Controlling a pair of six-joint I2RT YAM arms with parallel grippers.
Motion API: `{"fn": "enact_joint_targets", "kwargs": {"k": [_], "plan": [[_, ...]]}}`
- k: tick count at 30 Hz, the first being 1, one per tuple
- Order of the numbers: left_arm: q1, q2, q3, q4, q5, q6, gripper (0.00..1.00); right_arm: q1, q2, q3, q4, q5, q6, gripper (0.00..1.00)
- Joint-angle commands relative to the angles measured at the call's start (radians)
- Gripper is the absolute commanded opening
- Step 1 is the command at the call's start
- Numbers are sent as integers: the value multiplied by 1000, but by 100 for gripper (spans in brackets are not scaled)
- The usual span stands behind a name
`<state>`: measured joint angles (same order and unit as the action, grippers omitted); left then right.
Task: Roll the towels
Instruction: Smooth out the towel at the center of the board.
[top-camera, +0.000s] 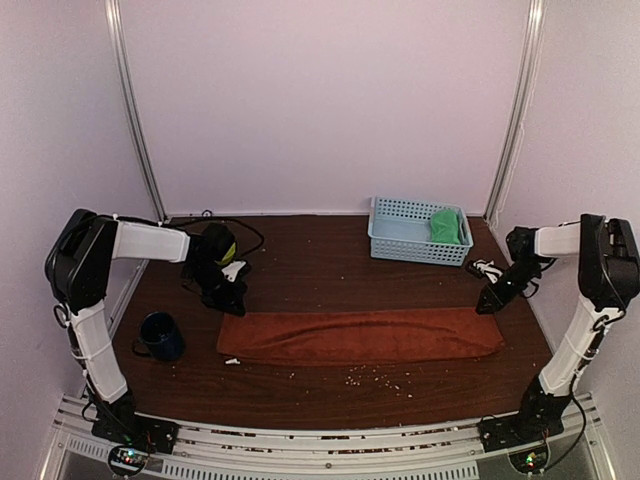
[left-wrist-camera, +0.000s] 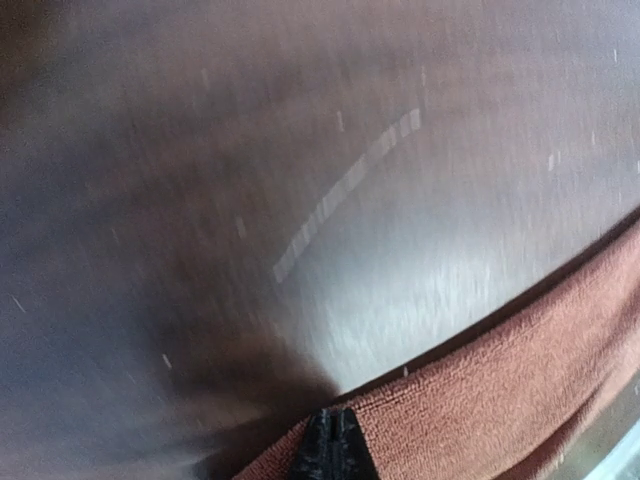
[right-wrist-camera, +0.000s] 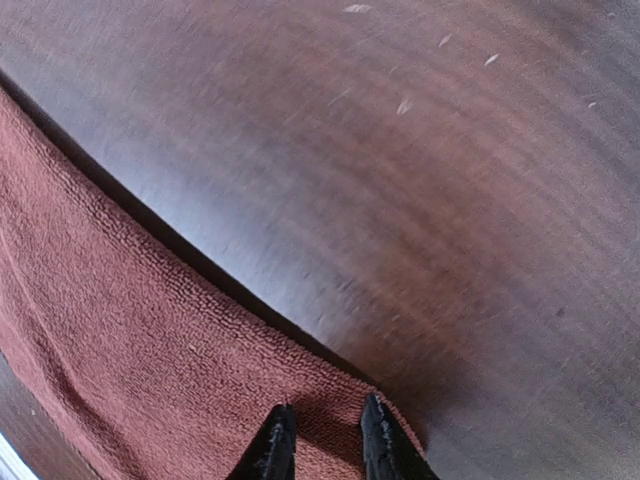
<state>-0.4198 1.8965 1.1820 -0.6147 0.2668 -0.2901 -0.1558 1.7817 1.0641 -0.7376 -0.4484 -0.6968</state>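
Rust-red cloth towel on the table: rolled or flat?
Flat, not rolled. The rust-red cloth towel lies as a long low strip across the dark wooden table; no coil shows at either end.

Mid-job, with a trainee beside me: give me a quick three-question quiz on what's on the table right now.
1. True or false: the green towel lies inside the basket.
2. What stands on the table off the rust towel's left end? A) a dark mug B) a bottle C) a bowl
3. Fill in: the left gripper and right gripper are both at the rust towel's ____ edge, one at each corner.
Key: 1 true; 2 A; 3 far.
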Motion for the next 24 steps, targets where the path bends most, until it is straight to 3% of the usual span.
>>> {"fn": "enact_joint_targets", "kwargs": {"k": [1, 8, 17, 21, 24], "plan": [[4, 54, 2, 157, -166, -41, 0, 1, 35, 16, 101, 95, 74, 29], [16, 27, 49, 241, -207, -82, 1, 1, 16, 23, 114, 105, 99, 31], [-38, -132, 45, 217, -11, -9, 11, 15, -173, 74, -71, -86, 37, 36], [-138, -152, 17, 206, 64, 47, 7, 101, -237, 17, -146, -99, -49, 36], [-174, -134, -2, 151, 38, 46, 3, 192, -282, -54, -130, -79, -88, 36]]}}
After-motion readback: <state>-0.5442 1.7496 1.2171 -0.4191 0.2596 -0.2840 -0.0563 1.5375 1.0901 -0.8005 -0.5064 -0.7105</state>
